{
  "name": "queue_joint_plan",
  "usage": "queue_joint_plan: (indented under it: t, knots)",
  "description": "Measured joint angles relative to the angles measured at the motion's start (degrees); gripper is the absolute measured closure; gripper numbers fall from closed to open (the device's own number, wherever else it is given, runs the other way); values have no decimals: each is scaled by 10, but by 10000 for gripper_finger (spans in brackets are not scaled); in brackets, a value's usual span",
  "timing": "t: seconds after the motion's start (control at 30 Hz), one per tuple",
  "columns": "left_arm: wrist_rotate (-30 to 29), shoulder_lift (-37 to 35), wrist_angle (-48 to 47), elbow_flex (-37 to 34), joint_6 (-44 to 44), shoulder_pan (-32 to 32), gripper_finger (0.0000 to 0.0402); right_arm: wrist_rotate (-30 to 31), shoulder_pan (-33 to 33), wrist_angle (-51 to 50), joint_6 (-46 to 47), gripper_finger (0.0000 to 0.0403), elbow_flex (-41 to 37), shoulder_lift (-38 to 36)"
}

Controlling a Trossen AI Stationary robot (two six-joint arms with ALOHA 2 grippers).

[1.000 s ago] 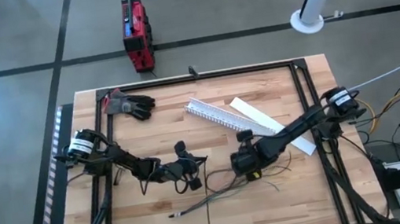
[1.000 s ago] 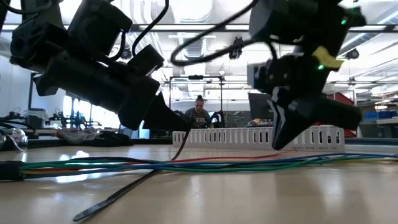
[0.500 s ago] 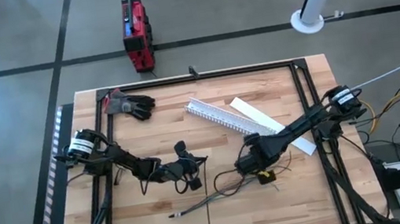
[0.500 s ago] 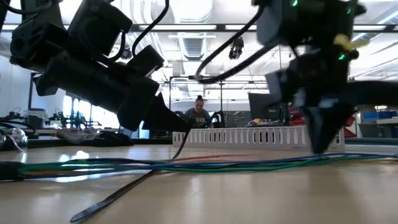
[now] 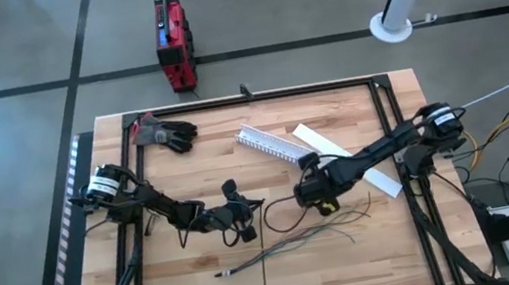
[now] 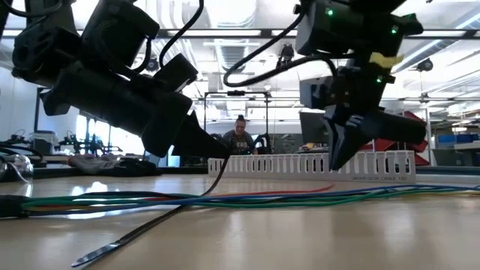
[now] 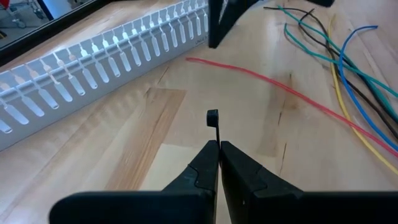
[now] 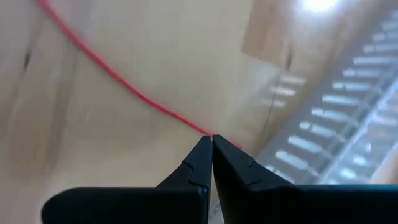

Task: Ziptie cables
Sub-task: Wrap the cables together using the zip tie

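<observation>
Right now the wooden table (image 5: 371, 246) holds a long white slotted channel (image 5: 281, 149), and the cables (image 5: 300, 242) lie loose near its front. The left gripper (image 7: 217, 149) pinches a thin black ziptie (image 7: 213, 121). The right gripper (image 8: 211, 146) is pressed together above a red wire (image 8: 124, 84).

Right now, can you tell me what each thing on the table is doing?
Left gripper: fingers shut on the zip tie.
Right gripper: fingers shut on nothing, above the red wire.
Cables: loose on the wood, not tied.
White slotted channel: lying flat, open.
Flat lid: lying beside the channel.
Glove: lying in a corner.
</observation>
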Motion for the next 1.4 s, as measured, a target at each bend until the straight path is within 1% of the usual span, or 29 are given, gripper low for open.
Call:
queue_joint_plan:
  t: [0.03, 0.13, 0.27, 0.4, 0.53, 0.63, 0.7, 0.83, 1.0, 1.27, 1.4]
  knots:
    - [0, 0, 0, 0, 0, 0, 401, -5, -3, 0, -28, 403, 2, 0]
    - [0, 0, 0, 0, 0, 0, 401, -46, -14, 9, -107, 394, 10, 10]
    - [0, 0, 0, 0, 0, 0, 401, -80, -32, -2, -158, 364, 16, 43]
    - [2, 0, 0, 0, 0, 0, 401, -77, -35, -18, -200, 334, 34, 72]
    - [3, 0, -4, 0, 1, 0, 401, -67, -36, -39, -215, 318, 60, 81]
    - [3, 0, -3, 0, 1, 0, 401, -57, -37, -63, -228, 317, 85, 85]
    - [3, 0, -3, 0, 1, 0, 401, -47, -38, -60, -239, 322, 97, 85]
    - [3, 0, -3, 0, 1, 0, 401, -47, -38, -67, -263, 339, 99, 94]
    - [3, 0, -3, 0, 1, 0, 401, -44, -37, -85, -265, 353, 99, 121]
    - [3, 0, -2, 0, 5, 0, 401, -36, -34, -92, -293, 341, 118, 136]
    - [3, 0, 0, 0, 5, 0, 401, -24, -20, -99, -330, 332, 135, 137]
